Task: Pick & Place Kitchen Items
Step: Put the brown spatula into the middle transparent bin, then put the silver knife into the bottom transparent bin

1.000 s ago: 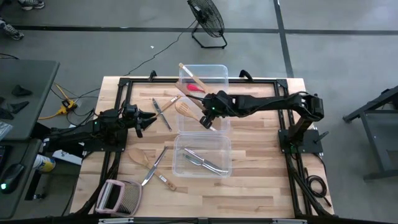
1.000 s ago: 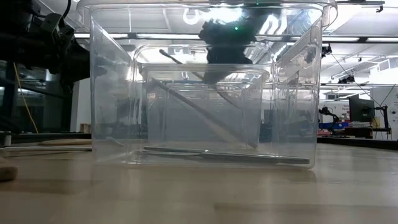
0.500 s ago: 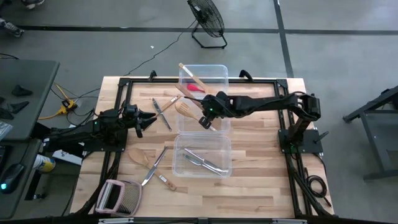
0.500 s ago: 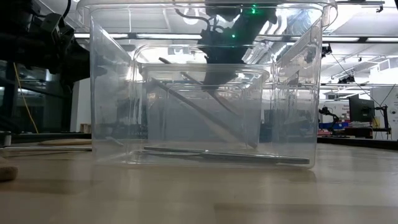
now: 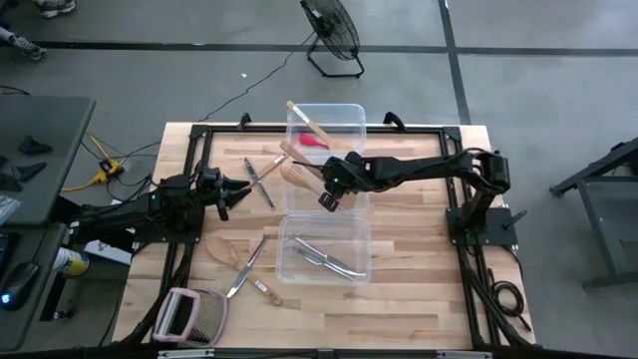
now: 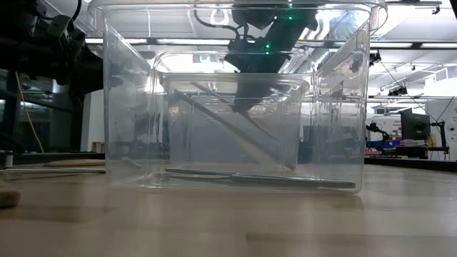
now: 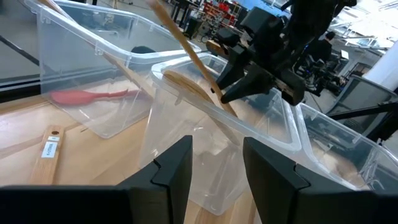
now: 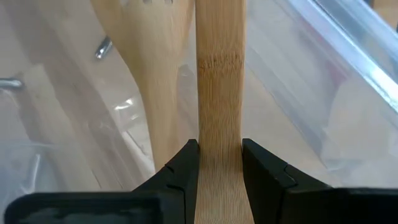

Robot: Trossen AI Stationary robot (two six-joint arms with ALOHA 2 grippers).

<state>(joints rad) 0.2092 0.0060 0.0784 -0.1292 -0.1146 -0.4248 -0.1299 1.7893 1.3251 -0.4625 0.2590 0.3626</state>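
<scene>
The right gripper, clamped on a wooden spatula, has come down a touch, over the middle tub. Drop looks close. Left gripper waits half-apart, empty.

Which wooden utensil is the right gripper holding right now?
The long flat wooden spatula, clamped by the right gripper at the middle tub; the other wooden spoon lies free on the table.
</scene>
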